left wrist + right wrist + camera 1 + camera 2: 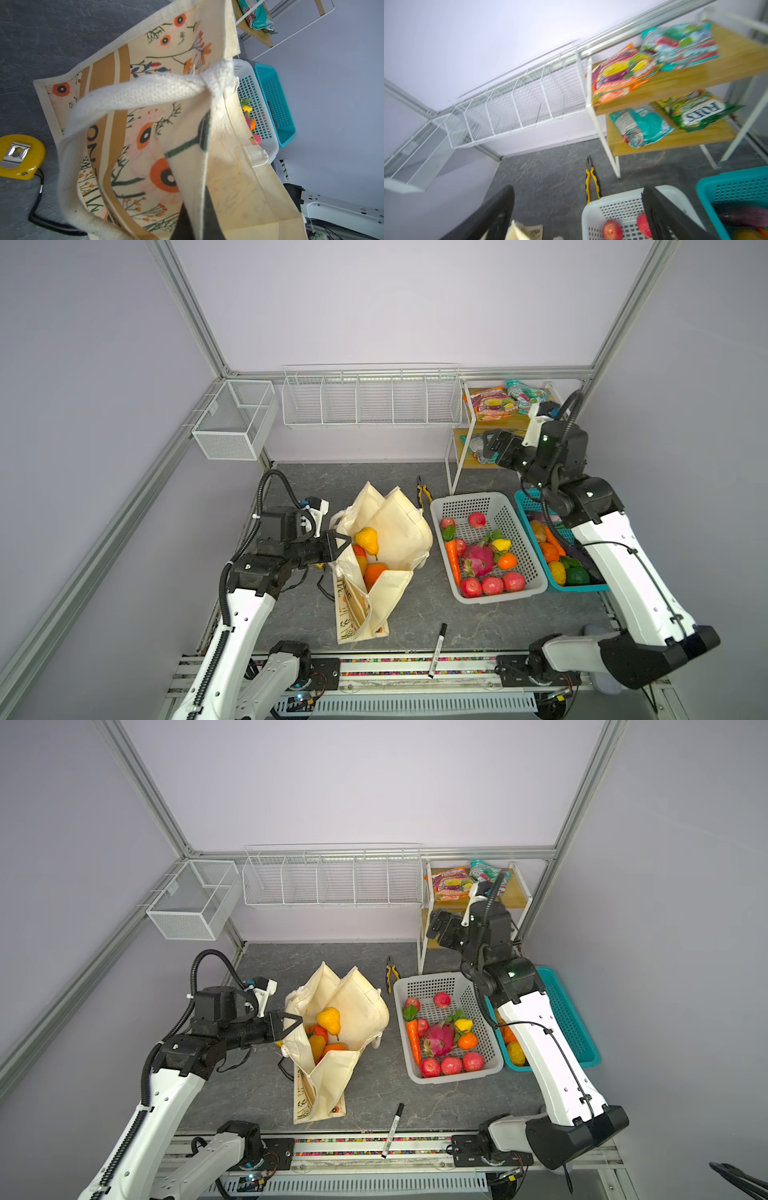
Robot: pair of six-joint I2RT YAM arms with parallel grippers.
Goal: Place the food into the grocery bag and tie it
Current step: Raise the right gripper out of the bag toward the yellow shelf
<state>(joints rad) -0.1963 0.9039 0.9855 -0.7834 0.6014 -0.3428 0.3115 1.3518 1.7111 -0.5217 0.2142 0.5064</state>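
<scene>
Grocery bag (399, 526): it is slumping on the dark table (415, 614), between the 2 arms, with its mouth gaping open.
Food in the bag: a yellow pear (367, 540), a tomato (359, 551) and an orange (375, 572) are sitting inside. The pear is resting high up near the mouth.
Left gripper (347, 540): its fingers are pinching together on the bag's edge and holding the mouth open.
Right gripper (489, 443): its fingers are standing wide apart and holding nothing. It is hanging up near the wooden shelf (695, 81).
Snack packet (620, 76): the orange and purple one is lying on the top shelf, touching a teal packet (681, 45) beside it.
Step, I think: the right arm is going for the snack packet.
What could go wrong:
- The packet is looking shiny and flat, so the fingers may be sliding off it.
- The teal packet may be getting dragged along, since the 2 are touching.
- The pear may be rolling out if the bag gets bumped.
- The soft bag may be flopping shut if the left grip slips.
</scene>
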